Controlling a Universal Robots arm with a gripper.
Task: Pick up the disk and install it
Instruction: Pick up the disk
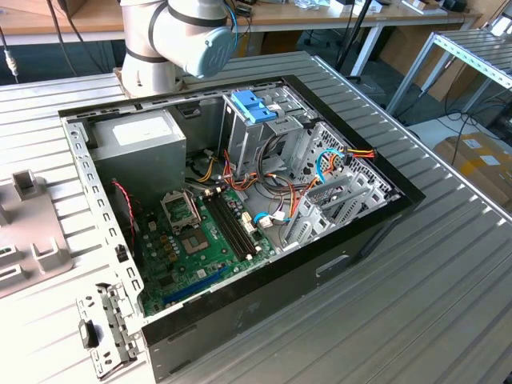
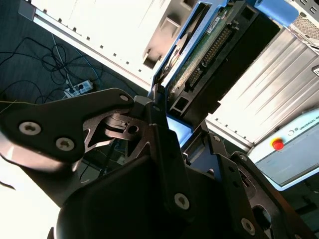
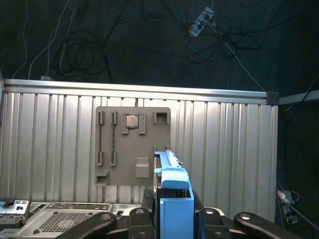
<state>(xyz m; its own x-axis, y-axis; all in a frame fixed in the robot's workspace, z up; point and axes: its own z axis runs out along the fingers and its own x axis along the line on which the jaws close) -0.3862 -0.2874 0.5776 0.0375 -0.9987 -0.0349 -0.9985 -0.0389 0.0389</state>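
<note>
My gripper (image 2: 182,130) is shut on the disk (image 2: 209,55), a flat drive with a green circuit board and a connector row, framed by a bright blue carrier. Its blue tab (image 2: 279,10) sticks out at the far end. In the first wrist view the disk (image 3: 175,194) stands on edge between the dark fingers (image 3: 137,215) of the gripper (image 3: 174,219), held in the air above the ribbed metal table (image 3: 224,144). The open computer case (image 1: 264,276) lies on that table in the exterior view, with its drive cage (image 1: 276,132) at the back.
A grey fixture plate (image 3: 132,144) with slots lies on the table below the held disk, and also appears as the grey plate (image 1: 32,232) at the exterior view's left. A paler blue bracket (image 1: 252,106) sits atop the drive cage. The arm's joint (image 1: 196,32) hangs behind the case. Cables (image 1: 320,168) and the motherboard (image 1: 200,240) fill the case.
</note>
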